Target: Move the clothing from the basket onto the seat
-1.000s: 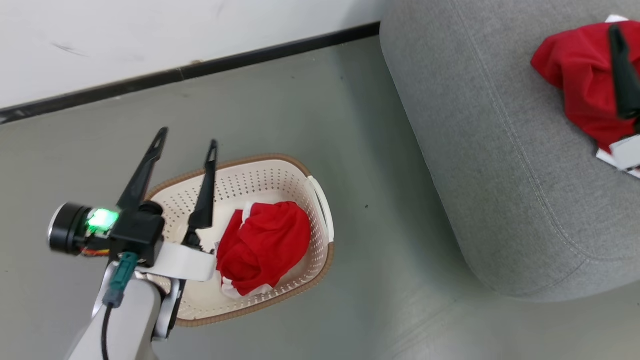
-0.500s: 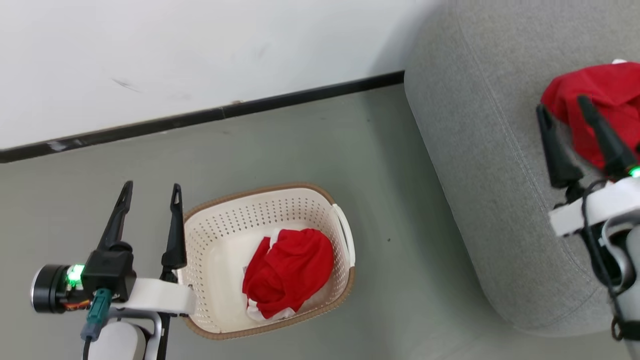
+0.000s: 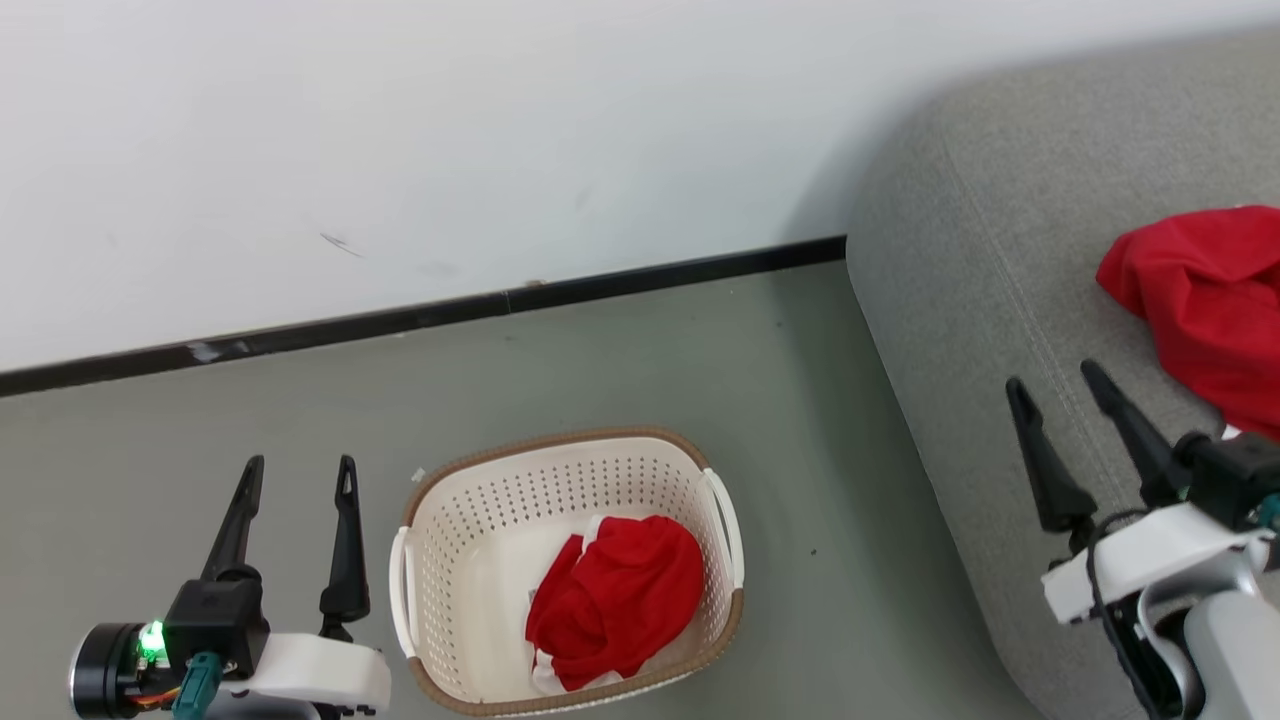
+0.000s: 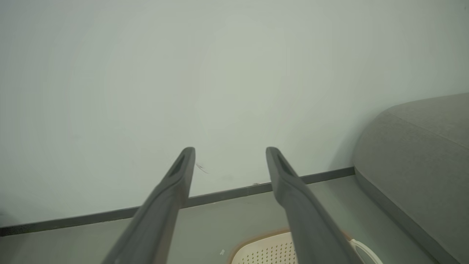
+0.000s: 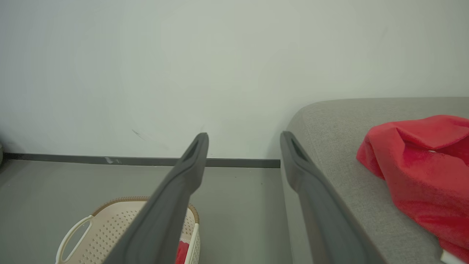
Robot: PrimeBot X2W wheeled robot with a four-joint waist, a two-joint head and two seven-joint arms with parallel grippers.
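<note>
Clothing (image 5: 417,172) in bright red lies in two places. One red garment (image 3: 615,610) sits crumpled inside the basket (image 3: 560,462), toward its right and near side, with a little white trim showing along its near edge. The second red garment (image 3: 1205,310) lies bunched on the seat (image 3: 960,320), at the far right of the head view, and a scrap of white shows at its near end.

The basket stands on the grey-green floor (image 3: 300,400), left of the seat and apart from it, with a strip of bare floor between them. Beyond both, a black baseboard (image 3: 620,285) runs along the foot of a pale wall (image 3: 400,150).

The left gripper (image 3: 301,463) hangs over the floor just left of the basket, near its white left handle (image 3: 400,590). Its two dark fingers are spread and point toward the wall, with nothing between them. A green light (image 3: 150,640) glows on its wrist. In the left wrist view the fingers frame the wall, with the basket's far rim at the bottom edge and the seat to the right.

The right gripper (image 3: 1052,376) is over the near left part of the seat, left of the second red garment and not touching it. Its fingers are likewise spread and hold nothing. The right wrist view looks between them at the wall, with the basket at lower left.
</note>
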